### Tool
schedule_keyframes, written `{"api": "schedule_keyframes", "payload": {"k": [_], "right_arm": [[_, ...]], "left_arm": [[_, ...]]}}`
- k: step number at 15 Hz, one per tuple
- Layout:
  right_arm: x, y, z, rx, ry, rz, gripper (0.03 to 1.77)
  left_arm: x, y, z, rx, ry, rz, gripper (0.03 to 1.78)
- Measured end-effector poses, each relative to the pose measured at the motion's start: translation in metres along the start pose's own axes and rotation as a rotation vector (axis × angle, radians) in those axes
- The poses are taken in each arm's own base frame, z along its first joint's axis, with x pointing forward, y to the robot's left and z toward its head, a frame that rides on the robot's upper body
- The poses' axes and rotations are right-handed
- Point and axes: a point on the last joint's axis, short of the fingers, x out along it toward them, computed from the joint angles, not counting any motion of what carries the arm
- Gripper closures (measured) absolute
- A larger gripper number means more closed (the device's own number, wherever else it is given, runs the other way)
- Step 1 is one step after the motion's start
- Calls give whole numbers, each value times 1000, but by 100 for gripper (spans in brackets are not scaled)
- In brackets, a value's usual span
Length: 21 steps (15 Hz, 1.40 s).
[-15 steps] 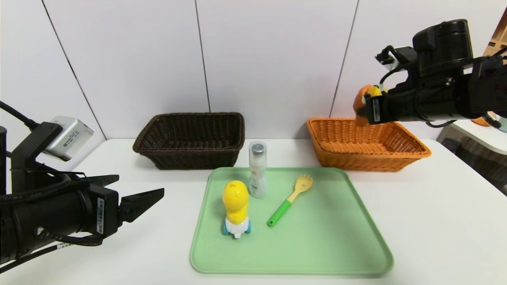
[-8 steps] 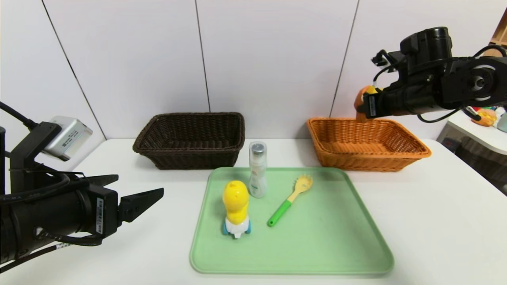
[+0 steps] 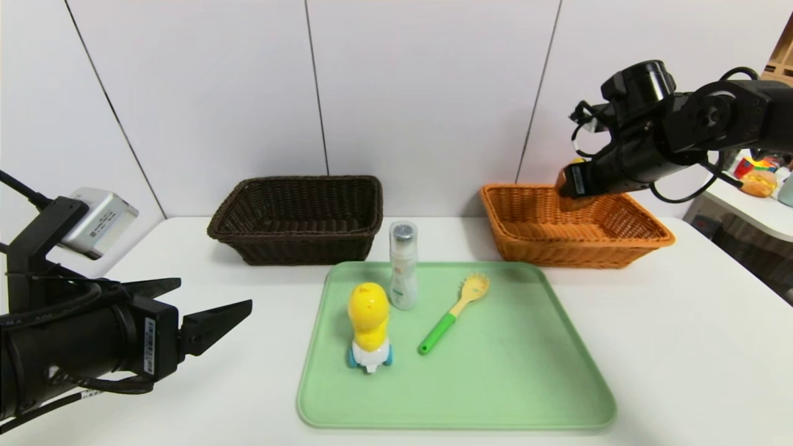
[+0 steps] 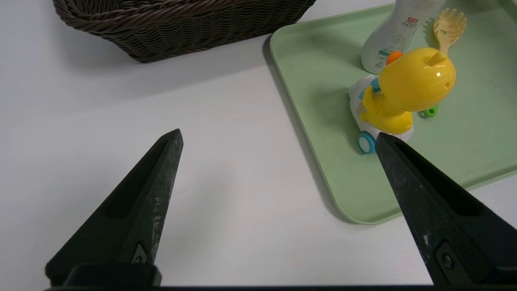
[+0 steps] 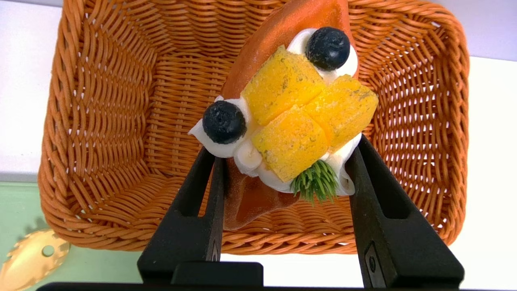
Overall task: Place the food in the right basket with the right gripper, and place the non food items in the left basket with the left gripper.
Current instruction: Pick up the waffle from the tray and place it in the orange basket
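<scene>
bare orange basket (image 3: pixel 576 238) floor below, bottle (image 3: pixel 403 266) crowding duck toy (image 3: pixel 369 325), spork (image 3: pixel 454 313) apart

bottle (image 4: pixel 394 36) top cropped, fork (image 5: pixel 32 256) cropped

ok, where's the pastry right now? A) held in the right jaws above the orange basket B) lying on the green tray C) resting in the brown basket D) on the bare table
A: the right gripper clamps the pastry over the orange basket, unreleased.

I work in what looks like a test lab: a bare white table (image 3: pixel 681 347), plain panelled walls (image 3: pixel 421 93), two baskets and a tray (image 3: pixel 495 384) laid out neatly.
</scene>
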Motion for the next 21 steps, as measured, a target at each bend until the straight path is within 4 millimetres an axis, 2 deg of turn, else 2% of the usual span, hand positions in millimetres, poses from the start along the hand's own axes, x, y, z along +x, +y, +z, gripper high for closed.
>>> {"api": "schedule_keyframes", "payload": {"k": [15, 19, 21], "right_arm": [[42, 9, -20, 23, 140, 13, 93], [43, 9, -19, 23, 133, 9, 58], [41, 9, -19, 23, 131, 10, 46]], "left_arm": [[1, 0, 0, 2, 2, -1, 12], [2, 0, 0, 2, 6, -1, 12], [2, 0, 0, 2, 7, 0, 12]]}}
